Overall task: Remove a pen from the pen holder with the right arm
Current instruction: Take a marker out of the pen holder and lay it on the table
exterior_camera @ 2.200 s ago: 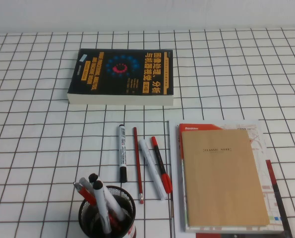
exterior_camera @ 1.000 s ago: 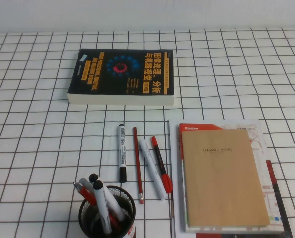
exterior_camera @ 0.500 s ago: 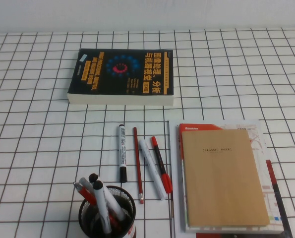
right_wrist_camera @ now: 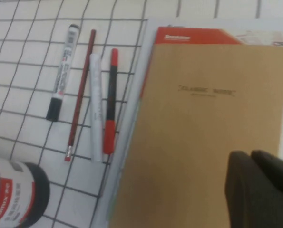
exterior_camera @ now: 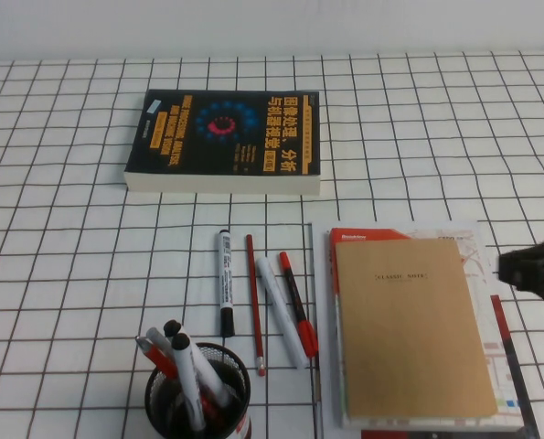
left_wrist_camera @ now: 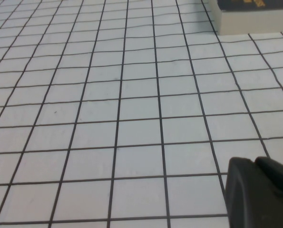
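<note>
A black mesh pen holder [exterior_camera: 198, 395] stands at the near edge of the table, left of centre, with several markers [exterior_camera: 187, 364] sticking out of it. In the right wrist view its labelled side [right_wrist_camera: 15, 192] shows. My right gripper [exterior_camera: 506, 267] reaches in from the right edge, above the brown notebook [exterior_camera: 409, 329], far to the right of the holder. Its fingers are pressed together with nothing held [right_wrist_camera: 248, 156]. My left gripper [left_wrist_camera: 253, 162] appears only in the left wrist view, shut and empty over bare checked cloth.
Beside the holder lie a black-capped marker [exterior_camera: 225, 282], a red pencil [exterior_camera: 254, 302], a white pen [exterior_camera: 280, 311] and a red pen [exterior_camera: 297, 302]. The notebook rests on a stack of papers [exterior_camera: 505, 320]. A dark book [exterior_camera: 224, 137] lies farther back.
My right gripper has come into the high view at the right edge; half a second ago it was out of sight. Pens, holder and books have not moved.
</note>
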You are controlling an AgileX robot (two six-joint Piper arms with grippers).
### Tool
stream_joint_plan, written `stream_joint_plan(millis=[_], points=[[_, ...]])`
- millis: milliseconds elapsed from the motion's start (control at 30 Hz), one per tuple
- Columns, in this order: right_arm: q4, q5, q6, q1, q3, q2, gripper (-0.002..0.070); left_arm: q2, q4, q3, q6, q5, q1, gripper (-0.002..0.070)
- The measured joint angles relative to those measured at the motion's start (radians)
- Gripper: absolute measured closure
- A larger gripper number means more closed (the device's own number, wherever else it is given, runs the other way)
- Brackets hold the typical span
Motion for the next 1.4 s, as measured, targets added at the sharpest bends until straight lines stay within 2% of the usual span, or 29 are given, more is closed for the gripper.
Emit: stream_joint_plan(millis=[200, 433, 567, 833, 1067, 1400], points=[[-0.102, -0.082, 0.103, 0.285, -0.140, 0.186, 0.0692, 0.000, 0.000, 0.000, 0.000, 0.000, 0.000, 0.0680], [-0.108, -0.282, 0.154, 0.584, -0.124, 0.221, 0.0692, 0.000, 0.000, 0.000, 0.000, 0.000, 0.000, 0.0680], [-0.096, -0.488, 0.156, 0.717, -0.056, 0.221, 0.0692, 0.000, 0.000, 0.000, 0.000, 0.000, 0.000, 0.0680], [-0.046, -1.070, 0.156, 0.976, 0.173, 0.223, 0.0692, 0.000, 0.000, 0.000, 0.000, 0.000, 0.000, 0.0680], [-0.002, -1.209, 0.118, 1.094, 0.199, 0.333, 0.0692, 0.000, 0.000, 0.000, 0.000, 0.000, 0.000, 0.0680], [0.080, -1.327, 0.109, 1.110, 0.199, 0.437, 0.0673, 0.000, 0.000, 0.000, 0.000, 0.000, 0.000, 0.0680]])
